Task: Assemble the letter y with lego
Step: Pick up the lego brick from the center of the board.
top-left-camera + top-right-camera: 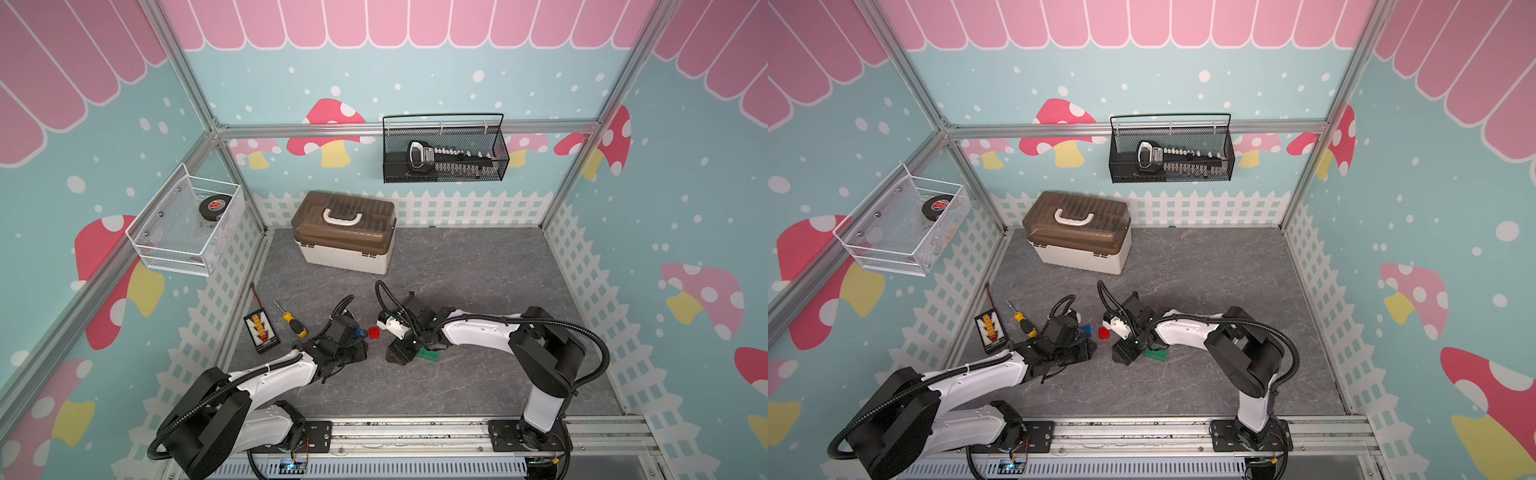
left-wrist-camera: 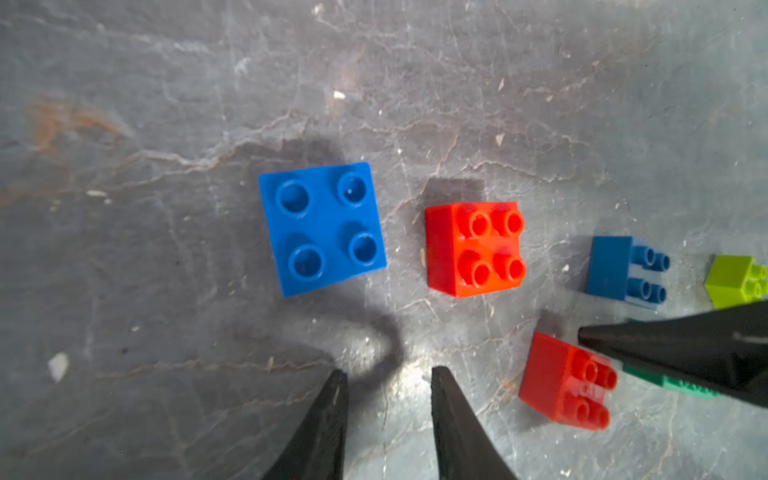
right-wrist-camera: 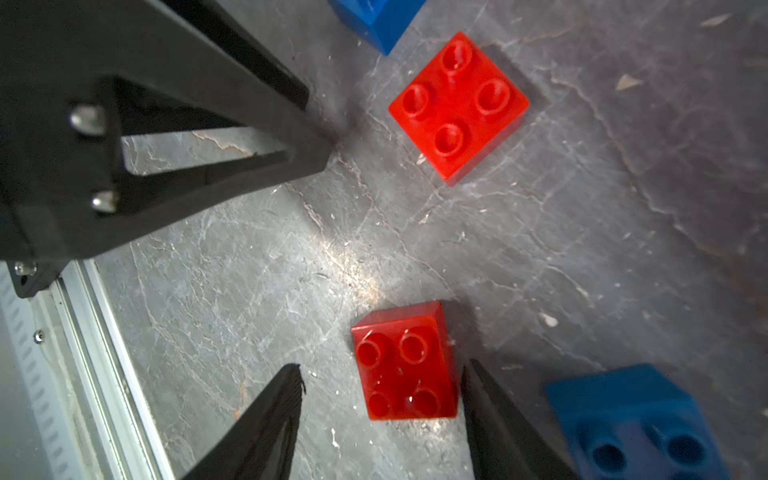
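Observation:
The lego bricks lie loose and apart on the grey floor; no letter y of joined bricks shows. In the left wrist view I see a blue brick (image 2: 322,228), a red brick (image 2: 476,249), a second blue brick (image 2: 623,270), a lime brick (image 2: 737,280), another red brick (image 2: 565,382) and a dark green brick (image 2: 673,384) partly under a right finger. My left gripper (image 2: 388,374) is open by a narrow gap over bare floor. My right gripper (image 3: 380,368) is open around that red brick (image 3: 405,361), one finger (image 3: 478,386) close against its side.
A yellow-handled screwdriver (image 1: 291,322) and a small black board (image 1: 261,331) lie left of the arms. A brown-lidded toolbox (image 1: 344,230) stands at the back. A white wire basket (image 1: 187,220) and a black mesh basket (image 1: 444,149) hang on the walls. A metal rail (image 1: 415,432) runs along the front.

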